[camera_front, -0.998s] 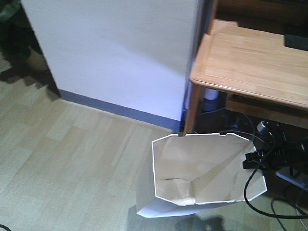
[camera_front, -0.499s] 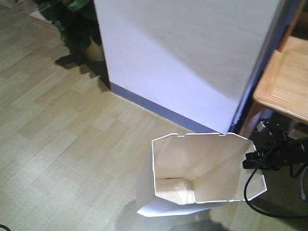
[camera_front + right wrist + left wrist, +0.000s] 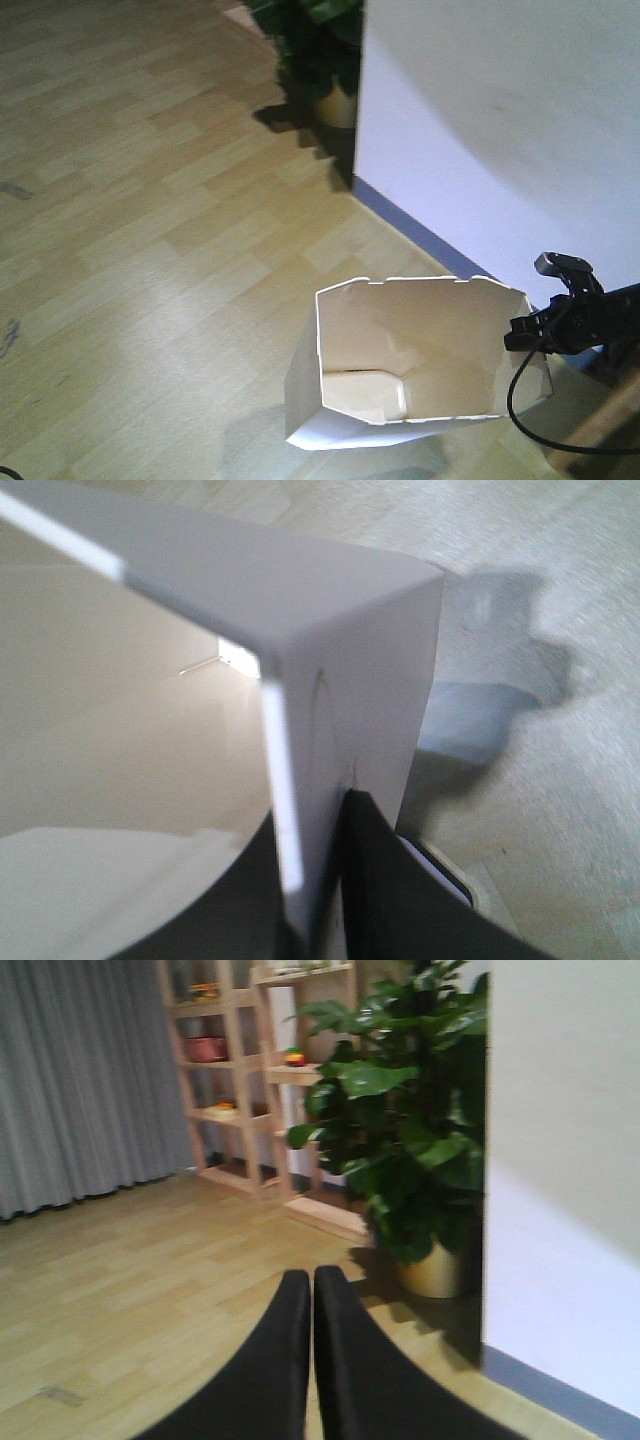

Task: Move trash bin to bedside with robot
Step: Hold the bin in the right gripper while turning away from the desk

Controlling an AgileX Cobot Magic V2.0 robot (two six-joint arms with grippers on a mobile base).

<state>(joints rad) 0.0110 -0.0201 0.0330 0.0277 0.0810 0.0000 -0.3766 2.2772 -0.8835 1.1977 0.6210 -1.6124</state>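
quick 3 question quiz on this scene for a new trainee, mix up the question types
1. True or false: the left tool is shut and holding nothing.
2. Where does the right tool grip the trash bin? A) its side wall at the rim B) its base C) a carry handle
3. Fill in: the potted plant stands on the floor next to the end of the white ____.

Key: 1 true; 2 A; 3 wall
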